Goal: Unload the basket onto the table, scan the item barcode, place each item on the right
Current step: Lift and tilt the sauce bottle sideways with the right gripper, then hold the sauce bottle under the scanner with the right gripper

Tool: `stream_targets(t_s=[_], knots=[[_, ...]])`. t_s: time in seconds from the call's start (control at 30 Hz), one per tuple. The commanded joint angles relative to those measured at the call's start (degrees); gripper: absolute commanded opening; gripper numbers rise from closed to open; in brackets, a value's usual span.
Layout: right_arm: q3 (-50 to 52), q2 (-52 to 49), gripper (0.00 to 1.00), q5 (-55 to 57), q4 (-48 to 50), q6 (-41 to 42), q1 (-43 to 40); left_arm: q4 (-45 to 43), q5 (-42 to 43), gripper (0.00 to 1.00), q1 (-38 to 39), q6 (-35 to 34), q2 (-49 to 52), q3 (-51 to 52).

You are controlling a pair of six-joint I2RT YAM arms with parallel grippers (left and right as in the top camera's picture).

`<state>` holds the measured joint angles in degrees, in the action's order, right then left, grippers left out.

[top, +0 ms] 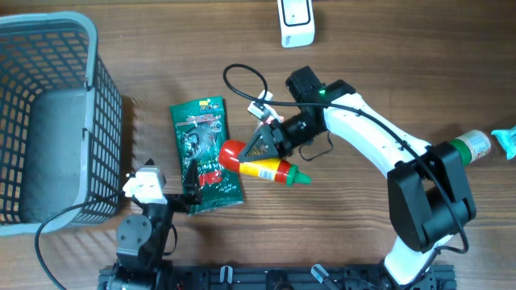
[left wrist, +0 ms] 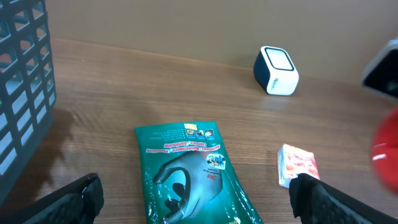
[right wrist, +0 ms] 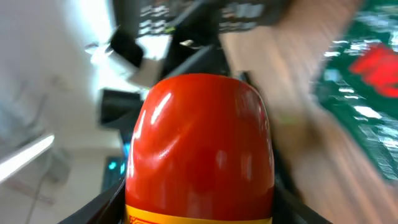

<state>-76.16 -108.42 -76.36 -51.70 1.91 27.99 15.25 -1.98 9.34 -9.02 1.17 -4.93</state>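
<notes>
Biggest worry: the right gripper pinches the sauce bottle round its middle, at the yellow label. The green cap sticks out sideways toward lower right, just off the centre of the overhead frame, so the bottle could still swivel or slide out of the fingers on any quick turn. Next: a barcode shows on the yellow label, facing up, but the arm may still present the wrong side to the scanner. The scanner sits well apart at the top edge, so the bottle has a long way to travel in that hold. Smaller risk: the black cable loop lies right between the gripper and the scanner and could snag. As for the surroundings, the grey basket fills the upper left and is out of the way. The green packet lies flat just left of the bottle, its right edge under the red end. The left gripper hovers over that packet's lower edge with its fingers spread wide, holding nothing. A green-capped bottle sits at the far right edge. A small red-and-white packet lies just right of the green one, nearer the scanner, possibly in the path.
</notes>
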Motion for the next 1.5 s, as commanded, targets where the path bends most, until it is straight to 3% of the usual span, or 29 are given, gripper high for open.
stream_targets(t_s=[0.0, 0.23, 0.43, 0.67, 0.87, 1.17, 1.47], knots=[[-0.24, 1.62, 0.30, 16.04, 2.99, 18.01, -1.22, -0.07, 0.46, 1.00, -0.20, 1.11, -0.24, 0.20], [-0.46, 1.62, 0.30, 20.74, 8.07, 23.91, -9.73, -0.07, 0.46, 1.00, -0.20, 1.11, -0.24, 0.22], [-3.67, 2.19, 0.28, 42.77, 9.62, 33.22, -14.21, -0.07, 0.46, 1.00, -0.20, 1.11, -0.24, 0.22], [-15.02, 2.99, 0.39, 69.44, 7.61, 37.31, -13.92, -0.07, 0.48, 1.00, -0.20, 1.09, -0.24, 0.22], [-16.81, 2.86, 0.40, 79.52, 17.07, 37.27, -13.92, -0.07, 0.46, 1.00, -0.20, 1.09, -0.24, 0.22], [-19.21, -2.54, 0.43, 83.73, 31.74, 35.89, -13.46, -0.07, 0.46, 1.00, -0.20, 1.09, -0.24, 0.22], [-42.64, -24.41, 0.43, 88.28, 33.20, 35.60, -11.41, -0.07, 0.46, 1.00, -0.20, 1.11, -0.24, 0.22]])
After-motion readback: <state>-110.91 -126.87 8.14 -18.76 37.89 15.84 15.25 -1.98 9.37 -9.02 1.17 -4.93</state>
